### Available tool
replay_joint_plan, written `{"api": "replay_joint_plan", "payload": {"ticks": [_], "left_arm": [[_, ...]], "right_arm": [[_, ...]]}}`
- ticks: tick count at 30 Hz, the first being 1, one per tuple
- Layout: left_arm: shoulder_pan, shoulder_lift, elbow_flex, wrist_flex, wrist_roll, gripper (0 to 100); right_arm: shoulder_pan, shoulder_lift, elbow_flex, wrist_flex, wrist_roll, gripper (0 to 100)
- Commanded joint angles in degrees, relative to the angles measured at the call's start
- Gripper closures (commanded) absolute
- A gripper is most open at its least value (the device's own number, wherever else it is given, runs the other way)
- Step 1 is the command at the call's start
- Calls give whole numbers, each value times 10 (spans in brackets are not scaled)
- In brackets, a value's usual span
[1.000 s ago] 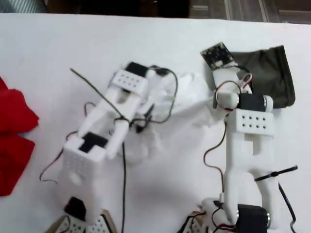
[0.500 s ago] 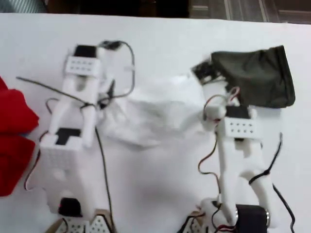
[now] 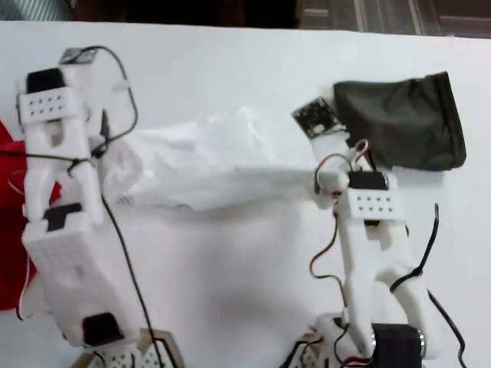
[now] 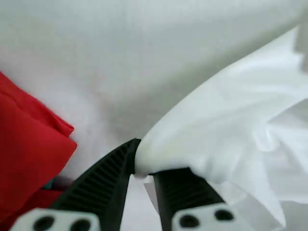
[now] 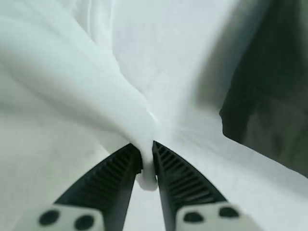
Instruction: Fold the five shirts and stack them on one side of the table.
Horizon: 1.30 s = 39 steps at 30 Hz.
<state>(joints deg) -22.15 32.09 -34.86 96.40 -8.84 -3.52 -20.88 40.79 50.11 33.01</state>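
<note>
A white shirt (image 3: 207, 165) is stretched across the middle of the table between the two arms. My left gripper (image 4: 142, 166) is shut on the white shirt (image 4: 226, 130) at its left end, near the red cloth. My right gripper (image 5: 147, 163) is shut on the white shirt (image 5: 96, 82) at its right end, just beside the dark shirt. In the high view the left arm (image 3: 54, 161) stands at the left and the right arm (image 3: 368, 222) at the right.
A folded dark green shirt (image 3: 403, 123) lies at the back right, also in the right wrist view (image 5: 269, 106). Red cloth (image 3: 11, 230) lies at the left edge, also in the left wrist view (image 4: 29, 144). The white table (image 3: 230, 284) is bare in front.
The left arm has swung far to the left with the shirt's end, and the right arm shifted slightly left. The crumpled white shirt is now pulled out long between them.
</note>
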Motion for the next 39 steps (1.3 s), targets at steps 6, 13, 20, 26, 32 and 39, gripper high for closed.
{"api": "replay_joint_plan", "payload": {"ticks": [6, 13, 20, 26, 32, 39], "left_arm": [[-25, -8, -22, 37, -58, 793], [-55, -37, -67, 52, -59, 793], [12, -105, -4, 61, -86, 796], [120, -168, 98, 58, -145, 794], [178, -167, 161, 9, -146, 794], [101, -167, 291, -124, -185, 793]], "right_arm": [[-45, -6, -18, 13, -2, 978], [-41, -6, -16, 47, 2, 978], [3, -3, -16, 39, 0, 978], [-3, -2, -13, 19, -2, 978], [-16, -4, -11, 21, -2, 978], [-15, -5, -12, 23, 2, 978]]}}
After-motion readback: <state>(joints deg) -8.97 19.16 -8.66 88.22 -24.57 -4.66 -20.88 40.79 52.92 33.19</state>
